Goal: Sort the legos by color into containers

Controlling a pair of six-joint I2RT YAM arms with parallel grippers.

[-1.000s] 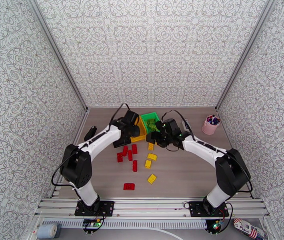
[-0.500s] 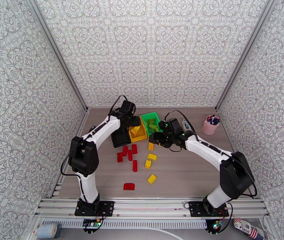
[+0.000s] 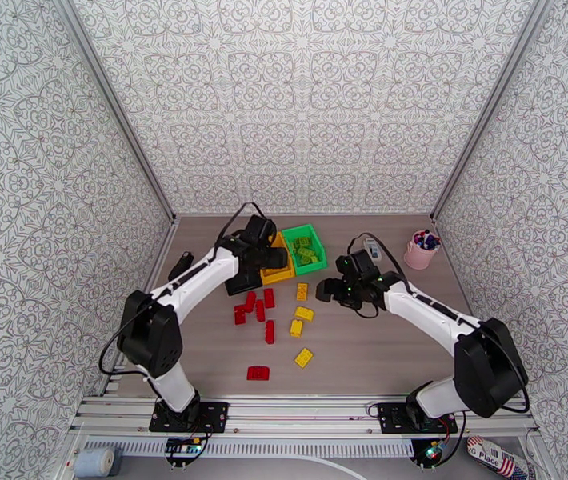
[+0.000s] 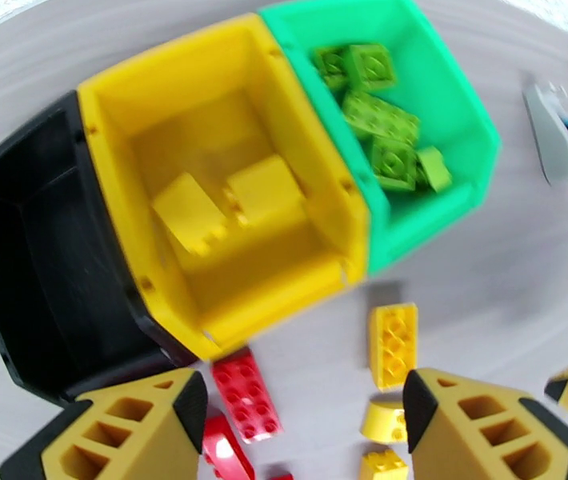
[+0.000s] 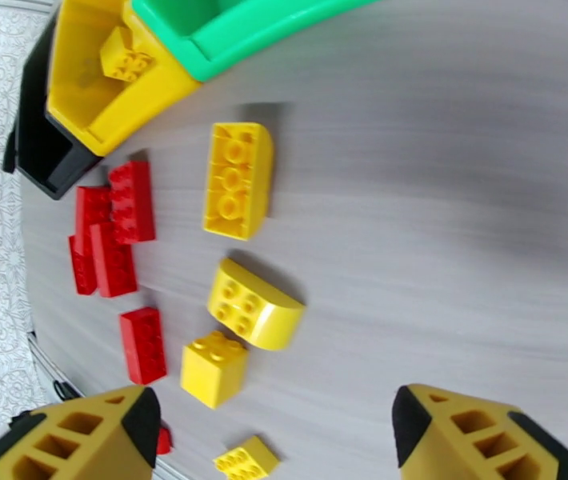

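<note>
Top: red legos [image 3: 269, 298] & yellow legos [image 3: 304, 313] loose on table [image 3: 380, 346], near containers [image 3: 292, 233].
L wrist: left fingers [image 4: 124, 430] apart, empty, over yellow bin [image 4: 204, 130]; 2 yellows inside.
R wrist: right fingers [image 5: 476, 438] apart, empty, above curved yellow brick [image 5: 254, 304].
Handling: prob light, stiff, slick; pinch flat sides, not studs.

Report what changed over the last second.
The right claw drew back from the green bin toward its own side. The left claw stayed by the yellow bin and now stands open, empty. The bins, loose bricks and pink cup did not move.
</note>
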